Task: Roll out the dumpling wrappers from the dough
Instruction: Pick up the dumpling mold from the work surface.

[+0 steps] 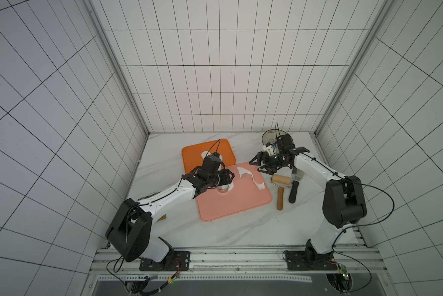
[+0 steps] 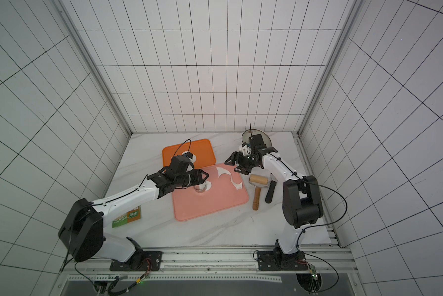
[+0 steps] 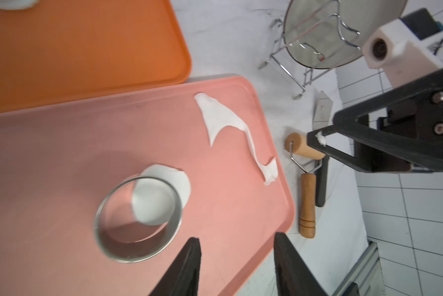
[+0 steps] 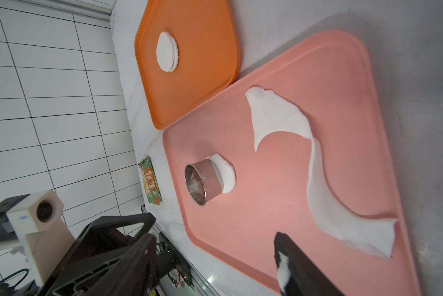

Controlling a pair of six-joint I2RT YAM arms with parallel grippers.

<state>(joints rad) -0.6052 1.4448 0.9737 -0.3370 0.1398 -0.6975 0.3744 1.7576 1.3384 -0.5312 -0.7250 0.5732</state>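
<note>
— Marble tabletop (image 1: 241, 230) is carrying a pink tray (image 1: 241, 205). What is the left claw (image 3: 237, 237) doing?
— Hovering released, gripping nothing. The steel ring (image 4: 210, 179) is standing just ahead of it, overlapping a cut wrapper (image 4: 228, 176).
— And the right claw (image 1: 254, 166)?
— Gaping empty too. The dough strip (image 4: 316, 176) is lying near its fingertip, and stacked wrappers (image 4: 166, 52) are sitting farther ahead on the orange tray (image 4: 202, 77).

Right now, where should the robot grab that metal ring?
The ring cutter stands upright, open end up, on the pink board, rim exposed. So probably come from straight above and pinch its thin wall, one finger inside, one outside, on the side away from the wrapper partly under it.
</note>
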